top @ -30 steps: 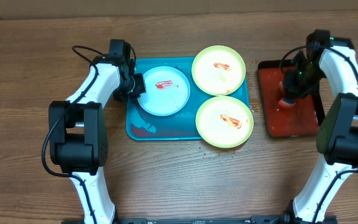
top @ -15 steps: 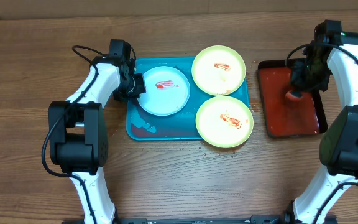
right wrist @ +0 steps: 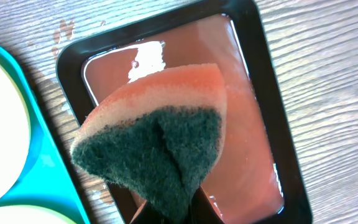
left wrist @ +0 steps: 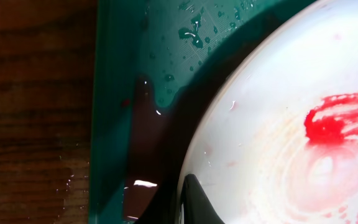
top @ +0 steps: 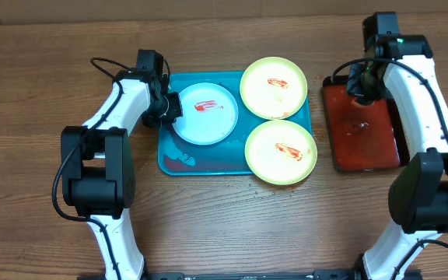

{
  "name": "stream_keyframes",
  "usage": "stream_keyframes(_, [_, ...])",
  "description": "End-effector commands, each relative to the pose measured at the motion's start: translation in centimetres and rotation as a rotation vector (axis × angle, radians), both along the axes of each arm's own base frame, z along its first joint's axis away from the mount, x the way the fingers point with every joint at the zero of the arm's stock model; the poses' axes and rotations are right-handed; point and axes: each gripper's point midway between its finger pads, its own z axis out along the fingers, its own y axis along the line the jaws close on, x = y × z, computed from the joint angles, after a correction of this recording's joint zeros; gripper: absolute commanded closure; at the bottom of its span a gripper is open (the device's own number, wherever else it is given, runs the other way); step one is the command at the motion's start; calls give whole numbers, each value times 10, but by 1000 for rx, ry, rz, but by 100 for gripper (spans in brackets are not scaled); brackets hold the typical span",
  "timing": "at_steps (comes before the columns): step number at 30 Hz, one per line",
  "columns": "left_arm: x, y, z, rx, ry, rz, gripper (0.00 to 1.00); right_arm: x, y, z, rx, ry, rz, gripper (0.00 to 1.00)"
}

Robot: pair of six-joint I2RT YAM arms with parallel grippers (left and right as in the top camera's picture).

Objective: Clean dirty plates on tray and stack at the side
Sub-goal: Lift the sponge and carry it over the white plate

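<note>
The turquoise tray [top: 208, 159] holds three plates with red sauce smears. The pale blue-white plate [top: 204, 113] lies at its left. Two yellow-green plates lie at its right, one far [top: 274, 87] and one near [top: 281, 152]. My left gripper [top: 169, 109] is shut on the left rim of the blue-white plate [left wrist: 291, 124]; one finger [left wrist: 194, 205] lies on top of the rim, over the wet tray [left wrist: 135, 62]. My right gripper [top: 360, 82] is shut on a folded orange and dark green sponge [right wrist: 154, 124], held above the red tray's far part.
The smaller red tray [top: 364, 136] with a black rim stands right of the turquoise tray and holds reddish liquid [right wrist: 241, 124]. A reddish puddle [top: 179, 161] lies in the turquoise tray's near left corner. Bare wooden table lies around both trays.
My right gripper has lifted the sponge off the red tray and moved it back, toward that tray's far side. The left arm and the plates have not moved.
</note>
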Motion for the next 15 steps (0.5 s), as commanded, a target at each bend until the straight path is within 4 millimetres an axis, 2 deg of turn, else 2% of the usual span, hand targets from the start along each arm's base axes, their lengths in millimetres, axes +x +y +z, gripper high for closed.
stream_keyframes(1, [-11,0,-12,13,50,-7,96,5,-10,23,-50,-67,-34,96])
stream_keyframes(5, [-11,0,-12,14,51,-10,96,2,-7,22,-35,-50,-27,96])
stream_keyframes(7, [-11,0,-12,14,51,-10,96,-1,3,18,21,-36,-10,96])
stream_keyframes(13, [-11,0,-12,13,51,-11,96,-7,67,14,281,0,105,96])
stream_keyframes(15, [-10,-1,-12,13,49,-11,96,-9,97,15,341,5,165,96])
